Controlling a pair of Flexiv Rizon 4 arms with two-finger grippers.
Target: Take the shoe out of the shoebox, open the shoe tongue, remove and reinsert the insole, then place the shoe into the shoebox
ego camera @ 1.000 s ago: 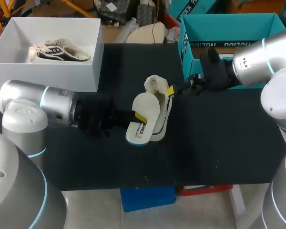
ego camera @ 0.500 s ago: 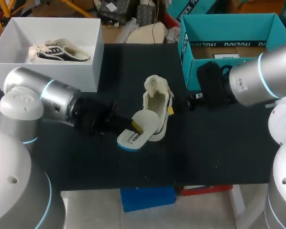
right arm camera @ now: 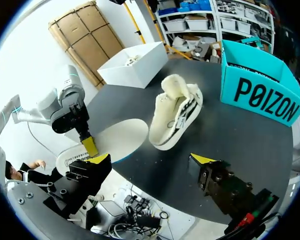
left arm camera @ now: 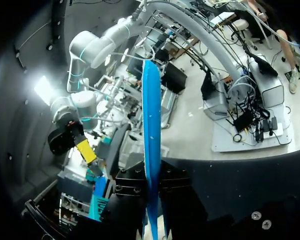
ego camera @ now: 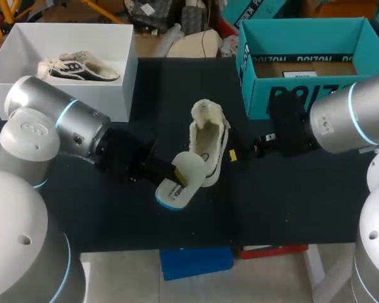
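Shoe (ego camera: 208, 140), one on the table (ego camera: 290, 202), cream and fuzzy-lined; my left gripper (ego camera: 179, 176) pinches one blue-edged insole (ego camera: 172, 191); right gripper (right arm camera: 150, 160) spread. One white box (ego camera: 114, 107), one teal box (ego camera: 259, 101).

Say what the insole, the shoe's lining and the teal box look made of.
Insole: likely foam, matte off-white top, blue underside. Shoe lining: fleecy cream pile fluffing out at the collar. Teal shoebox: cardboard, matte printed outside, brown only at the bottom inside.
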